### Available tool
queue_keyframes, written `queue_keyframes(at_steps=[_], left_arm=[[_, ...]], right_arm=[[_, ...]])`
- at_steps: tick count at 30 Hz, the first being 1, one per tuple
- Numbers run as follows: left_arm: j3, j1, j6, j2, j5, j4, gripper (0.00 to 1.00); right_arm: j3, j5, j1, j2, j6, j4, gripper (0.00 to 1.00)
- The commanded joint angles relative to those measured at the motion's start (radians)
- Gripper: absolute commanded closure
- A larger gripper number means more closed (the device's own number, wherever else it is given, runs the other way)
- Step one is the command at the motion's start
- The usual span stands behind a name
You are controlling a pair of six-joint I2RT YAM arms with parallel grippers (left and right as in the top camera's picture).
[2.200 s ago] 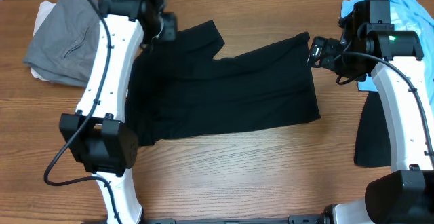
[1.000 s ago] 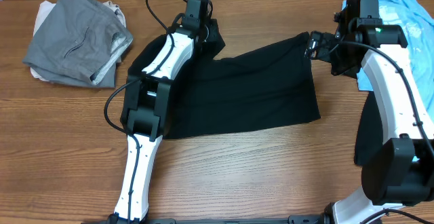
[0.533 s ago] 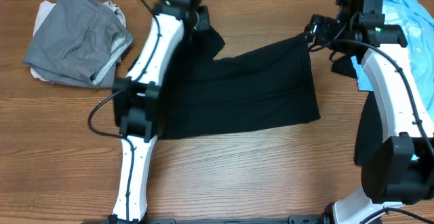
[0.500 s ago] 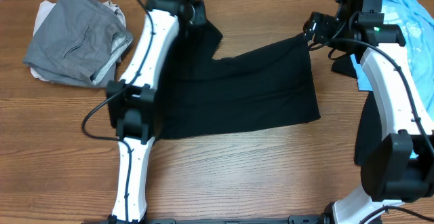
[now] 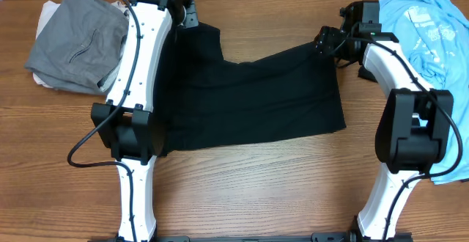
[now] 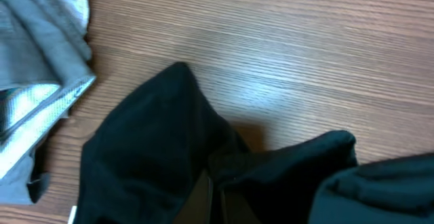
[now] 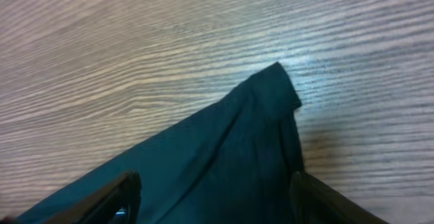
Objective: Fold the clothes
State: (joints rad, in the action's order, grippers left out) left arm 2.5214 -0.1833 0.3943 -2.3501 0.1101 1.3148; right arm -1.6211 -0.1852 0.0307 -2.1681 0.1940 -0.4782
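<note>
We've got the left gripper (image 5: 189, 13) clamped on the black garment (image 5: 256, 95) upper left, while the right gripper (image 7: 211, 183) is spread wide around its corner.

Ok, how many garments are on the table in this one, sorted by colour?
Black garments: 2
Grey garment: 1
Light blue shirt: 1
Total: 4
A white edge shows under the grey one; I can't tell whether it is a separate item.
</note>
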Motion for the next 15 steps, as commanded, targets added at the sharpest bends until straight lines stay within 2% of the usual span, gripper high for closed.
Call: queue_keyframes(at_steps=[1, 9, 13, 14, 15], left_arm=[[0.008, 0.022, 0.033, 0.013, 0.024, 0.001, 0.96], [-0.006, 0.028, 0.034, 0.013, 0.055, -0.014, 0.96], [-0.032, 0.028, 0.034, 0.013, 0.059, -0.022, 0.96], [-0.032, 0.028, 0.036, 0.013, 0.059, -0.022, 0.96], [-0.032, 0.028, 0.037, 0.013, 0.059, -0.025, 0.96]], right_arm=[[-0.019, 0.059, -0.003, -0.064, 0.019, 0.051, 0.29], [-0.019, 0.121, -0.004, -0.163, 0.055, 0.203, 0.34], [-0.019, 0.151, -0.003, -0.168, 0.069, 0.263, 0.44], [-0.019, 0.151, -0.003, -0.168, 0.069, 0.266, 0.48], [-0.019, 0.151, -0.003, -0.168, 0.069, 0.269, 0.57]])
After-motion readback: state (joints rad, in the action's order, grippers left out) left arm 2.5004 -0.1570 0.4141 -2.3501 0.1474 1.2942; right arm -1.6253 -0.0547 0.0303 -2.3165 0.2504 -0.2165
